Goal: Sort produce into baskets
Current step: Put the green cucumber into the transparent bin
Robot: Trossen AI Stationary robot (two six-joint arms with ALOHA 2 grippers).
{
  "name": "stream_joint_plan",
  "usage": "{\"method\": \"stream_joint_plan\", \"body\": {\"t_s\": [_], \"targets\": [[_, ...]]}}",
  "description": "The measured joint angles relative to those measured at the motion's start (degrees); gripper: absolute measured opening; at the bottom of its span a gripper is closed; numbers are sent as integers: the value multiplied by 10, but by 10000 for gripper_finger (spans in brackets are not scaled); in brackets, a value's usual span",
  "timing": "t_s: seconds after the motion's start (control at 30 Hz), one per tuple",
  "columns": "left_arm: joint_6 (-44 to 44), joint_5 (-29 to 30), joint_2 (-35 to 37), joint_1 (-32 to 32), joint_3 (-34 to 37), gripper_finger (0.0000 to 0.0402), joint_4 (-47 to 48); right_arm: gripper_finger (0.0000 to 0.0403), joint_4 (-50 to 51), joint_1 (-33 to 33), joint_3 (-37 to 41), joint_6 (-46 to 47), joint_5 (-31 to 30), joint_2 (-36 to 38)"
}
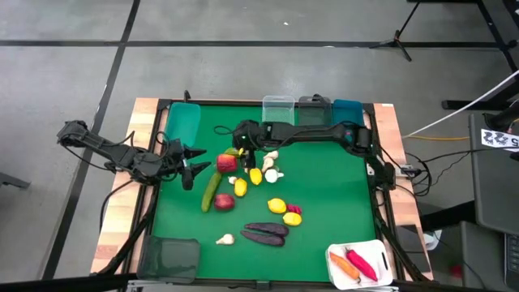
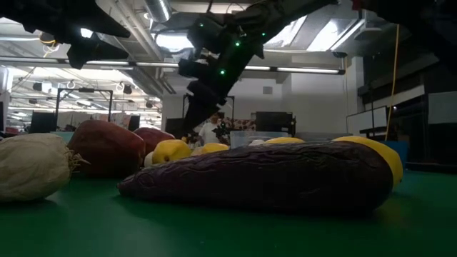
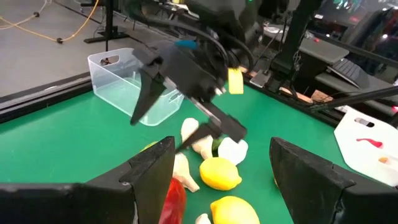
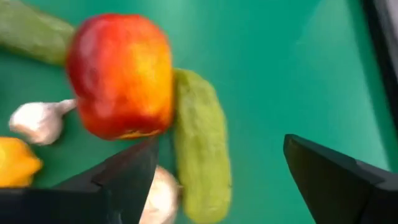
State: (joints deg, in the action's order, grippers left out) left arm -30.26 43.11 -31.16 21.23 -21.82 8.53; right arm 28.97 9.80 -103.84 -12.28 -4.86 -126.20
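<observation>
I have the right gripper (image 1: 243, 148) hanging low over the heap of produce in the middle of the green table (image 1: 332, 199). Its jaws are wide and hold nothing. I keep them wide so they can drop around one piece. In the right wrist view a short green cucumber (image 4: 202, 146) lies right under them, touching a red apple (image 4: 119, 74), so I think that cucumber is my pick.

A garlic bulb (image 4: 38, 120) lies on the other side of the apple. The pieces are packed close, so the jaws could bump the apple.

The left gripper (image 1: 193, 165) waits just beside the heap, on the side of the teal basket (image 1: 183, 122). Its jaws are part open and empty.

The clear basket (image 1: 278, 108) stands just behind the heap. The white basket (image 1: 362, 263), well apart from the heap, holds a carrot (image 1: 340, 262) and a pepper (image 1: 360, 262).
</observation>
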Motion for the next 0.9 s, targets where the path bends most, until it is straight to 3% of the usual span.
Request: {"method": "stream_joint_plan", "body": {"t_s": [0.37,0.67,0.77,0.9], "targets": [[-2,0,-1,1,0,258,3,353,-7,20,4,-2,20,-17],[-20,0,-4,1,0,258,17,352,-34,23,0,9,29,-75],[-20,0,-4,1,0,258,17,334,-28,23,4,26,12,-82],[-20,-1,-4,1,0,258,17,274,-17,22,-2,19,-1,-82]]}}
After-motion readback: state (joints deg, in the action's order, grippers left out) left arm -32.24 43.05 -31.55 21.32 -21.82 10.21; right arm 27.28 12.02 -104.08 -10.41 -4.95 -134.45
